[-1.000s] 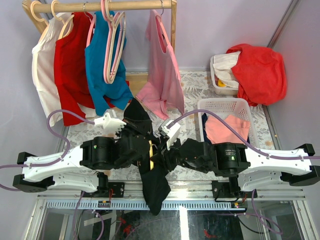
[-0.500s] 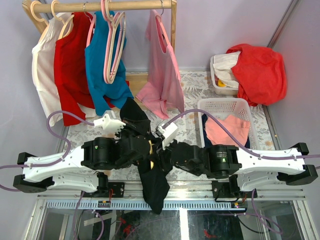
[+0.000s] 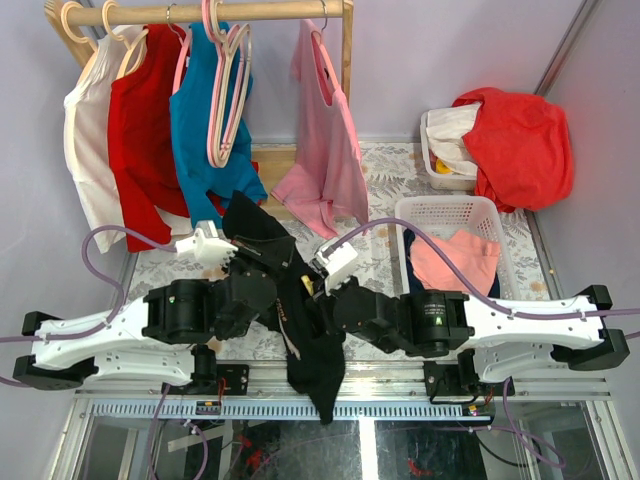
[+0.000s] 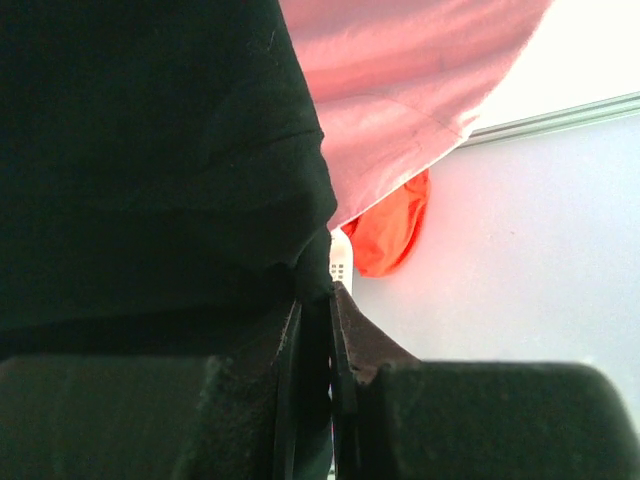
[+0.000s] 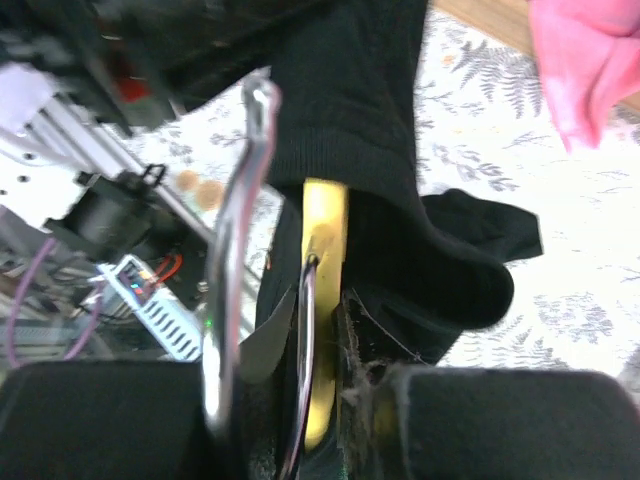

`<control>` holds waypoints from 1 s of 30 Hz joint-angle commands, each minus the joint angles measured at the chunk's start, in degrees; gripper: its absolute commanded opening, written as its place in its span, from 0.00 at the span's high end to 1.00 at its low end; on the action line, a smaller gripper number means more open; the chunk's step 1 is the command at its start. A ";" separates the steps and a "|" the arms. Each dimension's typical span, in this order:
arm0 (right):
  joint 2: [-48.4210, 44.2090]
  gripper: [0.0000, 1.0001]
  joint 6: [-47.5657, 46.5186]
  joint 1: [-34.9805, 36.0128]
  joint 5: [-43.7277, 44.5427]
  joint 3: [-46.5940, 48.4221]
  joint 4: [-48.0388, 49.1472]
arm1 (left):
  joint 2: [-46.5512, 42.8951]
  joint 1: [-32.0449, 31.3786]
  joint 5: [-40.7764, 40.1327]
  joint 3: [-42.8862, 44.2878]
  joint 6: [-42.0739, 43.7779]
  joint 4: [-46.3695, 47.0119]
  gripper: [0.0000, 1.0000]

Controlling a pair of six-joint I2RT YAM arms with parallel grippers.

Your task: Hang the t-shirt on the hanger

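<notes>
Floral-patterned cloth covers the desk (image 3: 400,170), and behind it a wooden rail (image 3: 270,10) carries a white garment (image 3: 82,150), a red one (image 3: 140,140), a teal-blue shirt (image 3: 195,140), a bunch of pink hangers (image 3: 228,90) and a pink shirt (image 3: 325,150). To the right, a white basket (image 3: 440,207) holds a salmon cloth (image 3: 455,260). Further back, a red cloth (image 3: 520,140) is draped over a small bin (image 3: 432,165).

At the near edge the 2 arms meet in the middle, and the black t-shirt (image 3: 315,360) is bunched between them, lifted off the desk. Its lower part hangs down past the front rail.

The left pincer (image 4: 318,300) is pressed together on a fold of the black cloth, which fills most of the left wrist view.

Seen from the right wrist, the yellow hanger (image 5: 325,220) sits with its neck poking out from under a ribbed edge of the shirt. Its metal hook (image 5: 240,200) curves up on the left. Neck and hook both run down between the fingers of the right pincer (image 5: 285,390), which stand narrowly apart around them. I cannot tell whether those fingers actually clamp the hanger. The rest of the hanger is hidden under the cloth.
</notes>
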 commanded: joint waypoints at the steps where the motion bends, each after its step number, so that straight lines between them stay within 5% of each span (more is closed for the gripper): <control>1: -3.23 0.96 -1.99 -0.13 2.77 -1.61 0.68 | -1.17 -0.27 0.03 -0.51 3.77 9.16 1.00; 4: -6.65 1.00 -2.70 -0.12 0.70 -1.30 -1.81 | -1.22 -0.24 -0.08 1.15 11.39 9.56 1.00; 13: -14.35 1.00 -0.57 -0.16 -6.28 2.84 -16.11 | -5.31 -0.22 -0.39 2.98 35.23 14.27 0.64; 18: -17.10 1.00 -0.26 -0.13 -6.75 2.12 -19.43 | -5.57 -0.23 -0.74 6.39 46.61 18.57 0.52; 23: -20.31 1.00 -0.01 -0.17 -7.48 0.98 -21.50 | -3.65 -0.30 -1.88 11.02 48.17 10.65 0.41; 30: -26.19 1.00 0.08 -0.16 -11.61 -1.18 -23.53 | -12.12 -0.19 4.06 0.15 57.04 14.09 0.26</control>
